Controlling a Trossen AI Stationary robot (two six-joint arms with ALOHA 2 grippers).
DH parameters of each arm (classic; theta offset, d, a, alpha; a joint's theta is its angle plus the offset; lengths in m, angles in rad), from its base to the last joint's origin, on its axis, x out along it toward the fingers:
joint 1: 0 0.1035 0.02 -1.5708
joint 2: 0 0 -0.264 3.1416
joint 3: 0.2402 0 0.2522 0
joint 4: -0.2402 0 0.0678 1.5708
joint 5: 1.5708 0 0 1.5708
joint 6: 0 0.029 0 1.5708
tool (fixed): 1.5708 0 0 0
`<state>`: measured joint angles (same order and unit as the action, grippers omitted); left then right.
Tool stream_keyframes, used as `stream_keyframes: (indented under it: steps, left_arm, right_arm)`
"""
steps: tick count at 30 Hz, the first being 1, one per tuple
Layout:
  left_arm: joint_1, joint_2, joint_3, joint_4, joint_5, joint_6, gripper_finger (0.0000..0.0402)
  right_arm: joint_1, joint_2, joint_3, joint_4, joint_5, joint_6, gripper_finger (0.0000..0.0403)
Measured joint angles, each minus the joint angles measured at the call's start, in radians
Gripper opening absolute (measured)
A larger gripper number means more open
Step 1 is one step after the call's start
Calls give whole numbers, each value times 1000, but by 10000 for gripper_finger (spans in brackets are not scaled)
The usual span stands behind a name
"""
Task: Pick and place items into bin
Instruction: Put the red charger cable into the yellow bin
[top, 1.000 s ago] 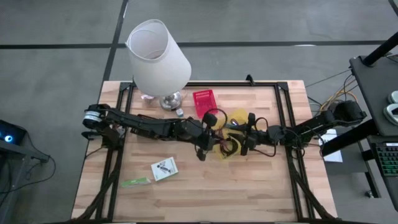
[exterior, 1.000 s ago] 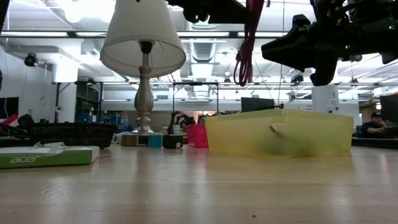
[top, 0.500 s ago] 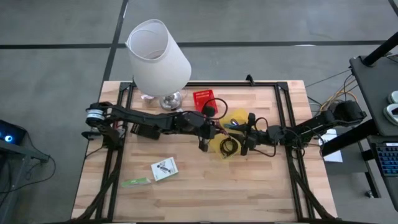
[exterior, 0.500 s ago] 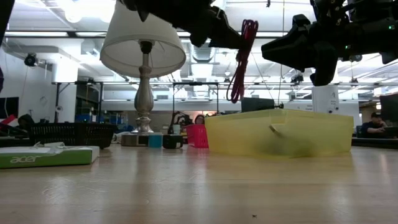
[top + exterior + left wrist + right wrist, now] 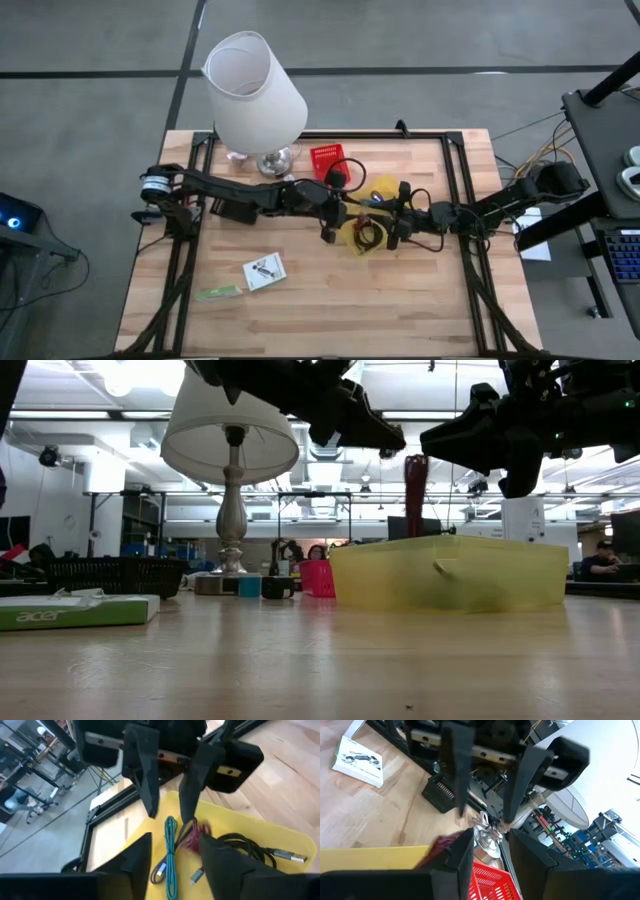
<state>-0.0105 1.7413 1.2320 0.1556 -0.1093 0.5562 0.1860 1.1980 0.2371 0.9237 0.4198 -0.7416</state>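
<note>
Over the translucent yellow plastic bin (image 5: 362,225) near the middle of the wooden table (image 5: 330,300), the left gripper (image 5: 343,203) hangs with its fingers spread apart and nothing between them. Just below it a maroon cable tie (image 5: 415,480) drops toward the bin, just let go by the fingers; from the left wrist view the bin under it holds a teal braided cable (image 5: 170,855) and a black coiled cable (image 5: 252,847). The right gripper (image 5: 398,215) hovers at the bin's other side, facing the left one, its fingers partly open and empty.

Behind the bin sits a small red plastic basket (image 5: 326,163), and next to that a big white lamp (image 5: 254,90) with a silvery base. Well apart from the bin, toward the front-left part of the table, lie a white card packet (image 5: 265,271) and a green strip (image 5: 218,292), near each other but not touching.
</note>
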Motion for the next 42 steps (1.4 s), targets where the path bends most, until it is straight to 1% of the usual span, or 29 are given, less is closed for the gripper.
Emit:
stream_keyframes:
  steps: [4,9,15,19,21,25,29,31,35,40,42]
  left_arm:
    - [0,12,0,-12,0,-1,199]
    - [-11,-10,0,-67,-8,-22,227]
    - [-10,-45,0,-161,-66,-124,230]
    - [-12,-77,0,-297,-66,-214,231]
    - [-13,-94,0,-376,-66,-280,231]
    - [-14,-120,0,-525,-67,-462,231]
    - [-19,-135,0,-644,-66,-602,231]
    - [-19,-135,0,-677,-63,-656,231]
    - [-20,-126,0,-715,-57,-707,231]
    - [-39,-119,-1,-763,-43,-720,231]
    - [-48,-119,-2,-788,-35,-762,231]
  right_arm:
    - [0,0,0,0,0,0,111]
    - [0,0,0,0,0,0,111]
    - [0,0,0,0,0,-4,111]
    - [0,0,0,-1,0,-4,111]
    - [0,0,0,-2,0,-4,111]
    - [0,0,0,-2,0,-3,111]
    - [0,0,0,-3,0,-3,111]
    - [0,0,0,-3,0,-3,111]
    - [0,0,0,-3,0,-2,111]
    - [0,0,0,-3,0,-2,111]
    - [0,0,0,-3,0,-2,111]
